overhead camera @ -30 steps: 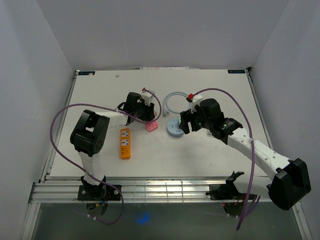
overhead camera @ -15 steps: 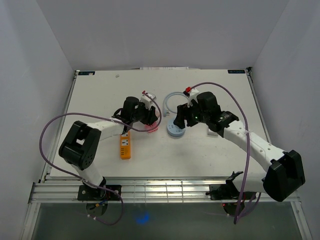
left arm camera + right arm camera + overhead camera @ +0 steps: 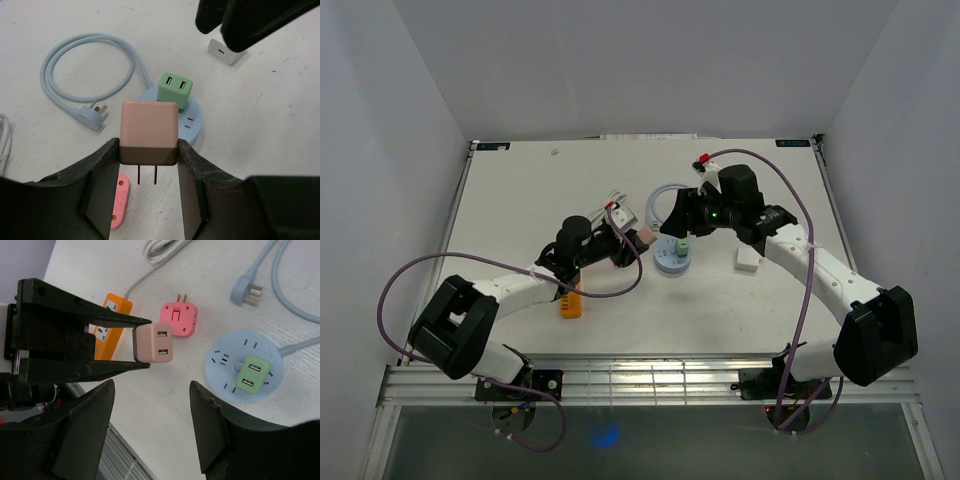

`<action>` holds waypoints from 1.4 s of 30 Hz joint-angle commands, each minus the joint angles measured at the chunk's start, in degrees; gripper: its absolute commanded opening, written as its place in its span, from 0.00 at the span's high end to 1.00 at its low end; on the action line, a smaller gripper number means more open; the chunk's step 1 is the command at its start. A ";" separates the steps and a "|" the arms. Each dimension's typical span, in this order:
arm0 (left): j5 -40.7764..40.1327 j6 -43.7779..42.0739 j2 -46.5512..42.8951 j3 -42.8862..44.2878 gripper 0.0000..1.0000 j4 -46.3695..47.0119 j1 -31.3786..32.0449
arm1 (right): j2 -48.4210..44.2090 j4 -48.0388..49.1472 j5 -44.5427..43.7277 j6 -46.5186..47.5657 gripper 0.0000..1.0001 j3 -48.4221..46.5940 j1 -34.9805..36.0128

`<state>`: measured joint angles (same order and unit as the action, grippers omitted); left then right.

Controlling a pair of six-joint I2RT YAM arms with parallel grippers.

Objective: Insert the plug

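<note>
Plug (image 3: 149, 131), pink, clamped in left gripper (image 3: 148, 150); right gripper (image 3: 151, 390) spread, empty.

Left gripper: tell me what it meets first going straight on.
Probably the right gripper's open fingers, just ahead of the held pink charger; height is unclear.

A charger (image 3: 253, 375) sits on the round socket hub (image 3: 222, 362), the power strip (image 3: 118, 305) well left.

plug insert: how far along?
Done: the left gripper has the pink charger lifted, prongs back toward the palm. In hand: it hangs near the round strip, where a green charger already sits. The right gripper is open, empty. Left: hand the charger to the right gripper, then seat the prongs in a socket.
</note>
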<state>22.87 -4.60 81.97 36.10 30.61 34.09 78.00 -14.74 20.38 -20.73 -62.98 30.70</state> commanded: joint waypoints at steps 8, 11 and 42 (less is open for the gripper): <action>6.74 -2.08 -4.45 -3.05 0.56 8.50 0.81 | 4.79 7.62 12.04 -6.86 0.33 -1.45 -1.96; 7.53 -2.34 -4.54 -3.31 0.56 9.11 0.89 | 5.67 9.55 12.67 -8.44 0.32 -0.48 -1.87; 6.13 -2.08 -4.37 -3.14 0.58 9.47 0.98 | 10.95 12.63 17.15 -10.29 0.57 0.75 -1.08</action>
<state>28.97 -6.59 79.61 33.04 38.22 34.74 88.88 -4.99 35.38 -30.72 -62.41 29.28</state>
